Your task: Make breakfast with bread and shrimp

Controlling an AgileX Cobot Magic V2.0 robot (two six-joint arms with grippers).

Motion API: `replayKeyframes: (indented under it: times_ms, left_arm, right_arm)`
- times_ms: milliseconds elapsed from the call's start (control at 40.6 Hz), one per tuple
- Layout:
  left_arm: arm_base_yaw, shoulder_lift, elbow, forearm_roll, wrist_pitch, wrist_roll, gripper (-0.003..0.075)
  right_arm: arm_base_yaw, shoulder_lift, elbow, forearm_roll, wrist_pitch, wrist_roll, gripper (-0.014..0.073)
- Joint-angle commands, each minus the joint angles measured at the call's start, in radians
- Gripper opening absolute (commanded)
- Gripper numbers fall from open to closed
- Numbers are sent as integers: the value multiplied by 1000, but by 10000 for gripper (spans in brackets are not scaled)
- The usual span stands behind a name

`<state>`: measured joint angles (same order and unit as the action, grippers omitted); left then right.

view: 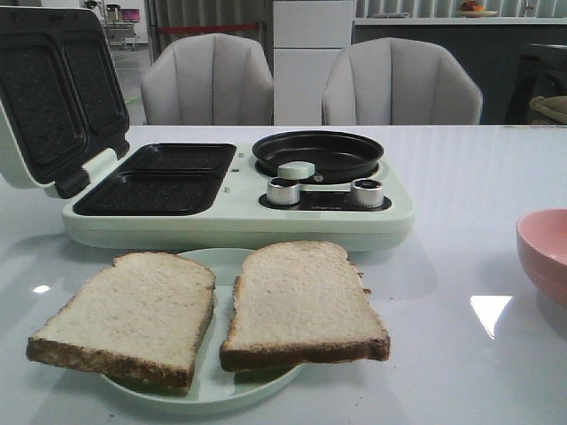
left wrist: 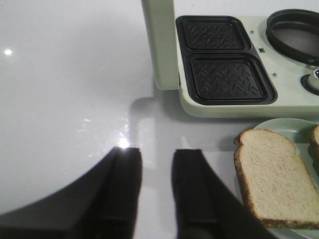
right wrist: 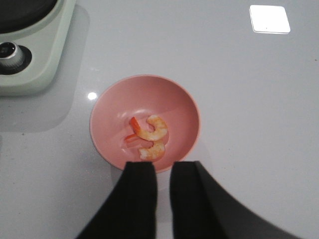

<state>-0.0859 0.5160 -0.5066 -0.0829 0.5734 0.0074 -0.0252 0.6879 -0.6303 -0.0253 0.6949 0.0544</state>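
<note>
On the left side of the table, the left gripper point(left wrist: 155, 159) hangs over bare white surface, fingers parted by a narrow gap, empty, touching nothing. Just beside it, the bread point(view: 213, 310) lies as two slices side by side on a pale plate point(view: 213, 394), in front of the breakfast maker point(view: 239, 190), whose lid stands open and grill wells are empty. To the right, the right gripper point(right wrist: 162, 172) hovers at the near rim of the pink bowl point(right wrist: 109, 144), fingers likewise slightly apart, empty; the shrimp point(right wrist: 149, 137) rests inside. Judgement: opening step, nothing loaded; next move calls for lowering onto a slice or the shrimp.
</note>
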Motion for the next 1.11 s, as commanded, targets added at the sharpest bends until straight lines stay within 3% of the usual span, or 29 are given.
replayKeyframes:
  times_ms: [0, 74, 246, 443, 640, 886, 1083]
  left_arm:
    - [-3, 24, -27, -14, -70, -7, 516]
    - [-3, 34, -27, -14, -59, -7, 589]
    - [-42, 54, -27, -57, -45, 101, 538]
    - [-232, 115, -27, -57, -51, 272, 475]
    - [-463, 238, -27, -5, -53, 437, 475]
    - [-706, 443, -27, 241, -92, 410, 475]
    - [-809, 610, -27, 679, -94, 43, 475]
  right_arm:
    - [2, 20, -27, -8, -63, 0, 458]
    - [2, 27, -27, -8, -68, 0, 545]
    - [2, 27, -27, -7, -65, 0, 556]
    - [2, 25, -27, -7, -65, 0, 556]
    - [2, 25, -27, -7, -65, 0, 556]
    - [2, 25, -27, -7, -65, 0, 556]
    - [2, 25, -27, -7, -65, 0, 556]
